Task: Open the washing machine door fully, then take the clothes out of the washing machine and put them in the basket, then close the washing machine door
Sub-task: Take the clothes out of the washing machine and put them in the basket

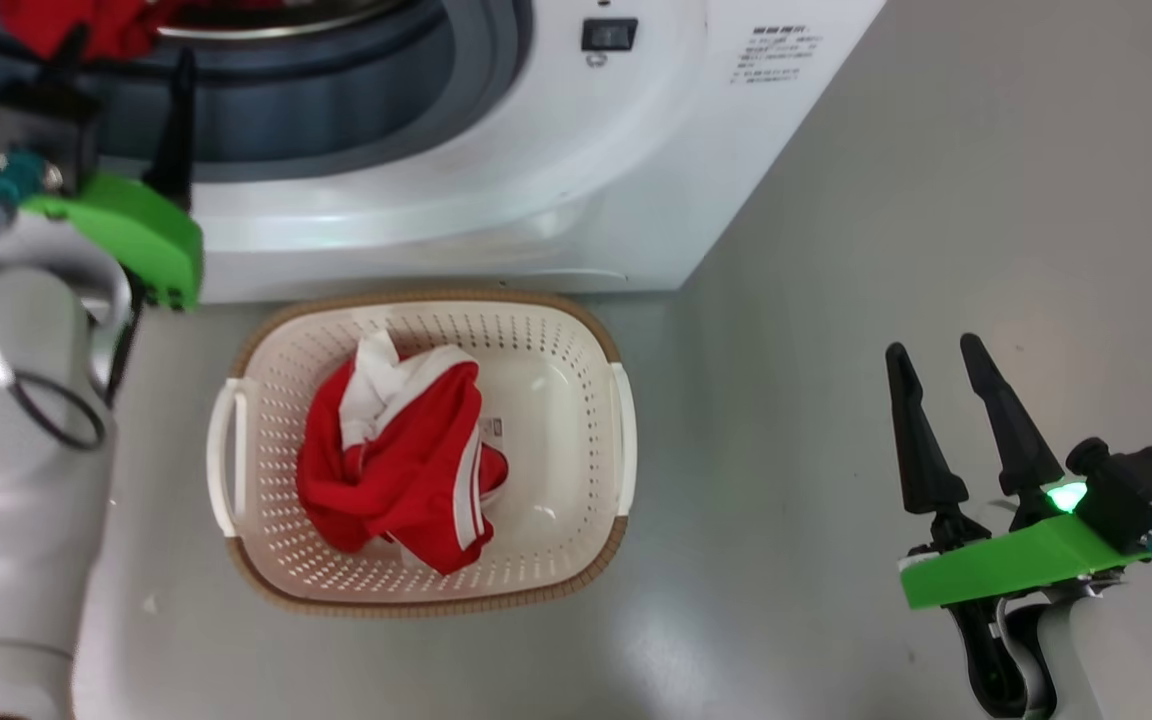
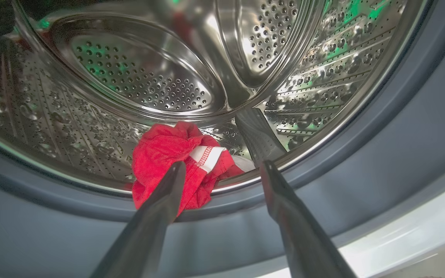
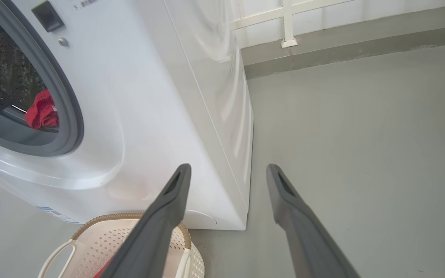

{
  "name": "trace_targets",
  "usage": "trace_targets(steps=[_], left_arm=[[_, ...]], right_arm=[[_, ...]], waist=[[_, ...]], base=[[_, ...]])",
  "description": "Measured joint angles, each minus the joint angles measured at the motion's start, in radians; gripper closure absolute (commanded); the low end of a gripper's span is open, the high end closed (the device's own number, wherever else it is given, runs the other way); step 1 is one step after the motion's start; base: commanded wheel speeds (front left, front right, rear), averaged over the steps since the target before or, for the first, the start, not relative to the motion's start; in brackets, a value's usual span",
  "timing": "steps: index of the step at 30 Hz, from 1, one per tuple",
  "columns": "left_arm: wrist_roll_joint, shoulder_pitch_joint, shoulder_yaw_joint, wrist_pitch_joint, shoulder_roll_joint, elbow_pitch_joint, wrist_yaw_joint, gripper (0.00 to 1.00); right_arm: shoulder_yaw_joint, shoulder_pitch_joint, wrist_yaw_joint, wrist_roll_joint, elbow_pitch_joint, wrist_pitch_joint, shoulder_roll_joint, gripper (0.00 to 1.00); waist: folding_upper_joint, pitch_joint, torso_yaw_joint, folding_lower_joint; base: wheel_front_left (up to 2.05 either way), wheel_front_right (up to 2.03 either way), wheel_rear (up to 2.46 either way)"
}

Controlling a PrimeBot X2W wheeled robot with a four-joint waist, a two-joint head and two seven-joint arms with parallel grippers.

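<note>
Grippers first: the right gripper (image 1: 934, 347) hangs over the grey floor (image 1: 836, 250) with its two dark fingers spread wide and nothing between them, well off to the right of the basket (image 1: 536, 335). The basket sits on the floor just in front of the washing machine (image 1: 536, 150), below its round mouth. One red garment with white trim (image 1: 406, 450) lies crumpled in the basket's left half, so at least one transfer looks done.

Further in, the left gripper (image 2: 223, 164) is up at the mouth of the machine, above the grey-blue gasket (image 2: 400, 135). Its jaws are spread as wide as the right's and hold nothing. Just past its tips, a second red garment (image 2: 160, 150) sits bunched at the front lip of the steel drum (image 2: 129, 77), spilling a little over the rim onto the gasket. A sliver of white cloth (image 2: 243, 164) shows beside it — whether that is a separate piece cannot be told. Deeper in, the drum's perforated walls look bare.

By my reading the mouth is unblocked, so the opening step is complete and unloading is partway through. What is left is to grasp this red piece and whatever lies with it, carry it down to the basket — then shut the door.
</note>
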Motion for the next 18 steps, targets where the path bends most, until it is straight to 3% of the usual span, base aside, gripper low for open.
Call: trace_targets(steps=[10, 18], left_arm=[[0.051, -0.207, -0.029, 0.000, 0.040, 0.203, 0.056, 0.00], [0.075, -0.272, -0.061, 0.000, 0.068, 0.333, 0.081, 0.00]], right_arm=[[0.029, -0.047, 0.000, 0.011, -0.007, 0.000, -0.001, 0.00], [0.050, -0.061, 0.000, 0.011, -0.008, 0.000, -0.001, 0.00]], waist=[[0.0000, 0.087, -0.031, 0.0000], [0.0000, 0.114, -0.069, 0.0000]], base=[[0.00, 0.00, 0.00], [0.00, 0.00, 0.00]])
